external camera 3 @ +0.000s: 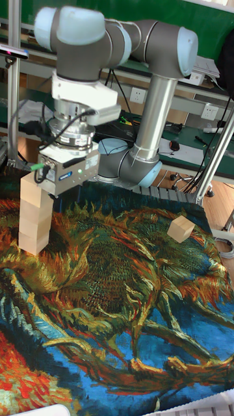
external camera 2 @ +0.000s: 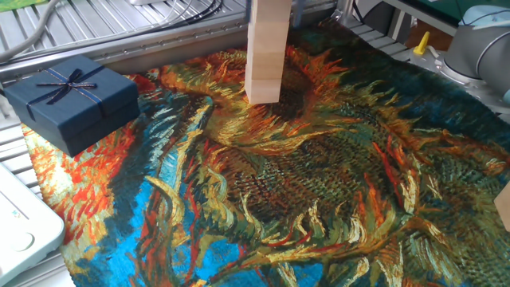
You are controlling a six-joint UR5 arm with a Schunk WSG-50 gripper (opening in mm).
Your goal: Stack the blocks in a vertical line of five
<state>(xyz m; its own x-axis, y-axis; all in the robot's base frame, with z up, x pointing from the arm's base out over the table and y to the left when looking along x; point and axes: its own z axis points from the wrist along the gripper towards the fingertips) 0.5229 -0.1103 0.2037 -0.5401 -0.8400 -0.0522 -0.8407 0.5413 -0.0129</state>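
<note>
Surface: a table covered by a sunflower-painting cloth (external camera 2: 319, 183) in orange, teal and blue, with metal rails along its far edge.
Background: a workbench with cables and sockets behind the arm, in the tall fixed view.
Stack of blocks (external camera 3: 36, 218): pale wooden cubes piled straight up near the far edge of the cloth; about four are visible, and the top is hidden by the gripper body.
Loose block (external camera 3: 181, 229): lies alone near the cloth's far right corner, turned slightly askew, well apart from the stack.
Gift box (external camera 2: 72, 102): dark blue with a ribbon bow, at the cloth's left edge, apart from the stack.
White device (external camera 2: 20, 227): at the near left corner, partly off the cloth.
Arm (external camera 3: 130, 78): grey, bent over, wrist pointing straight down above the stack.
Gripper (external camera 3: 47, 188): at the stack's top; fingers hidden, so grip cannot be told.
</note>
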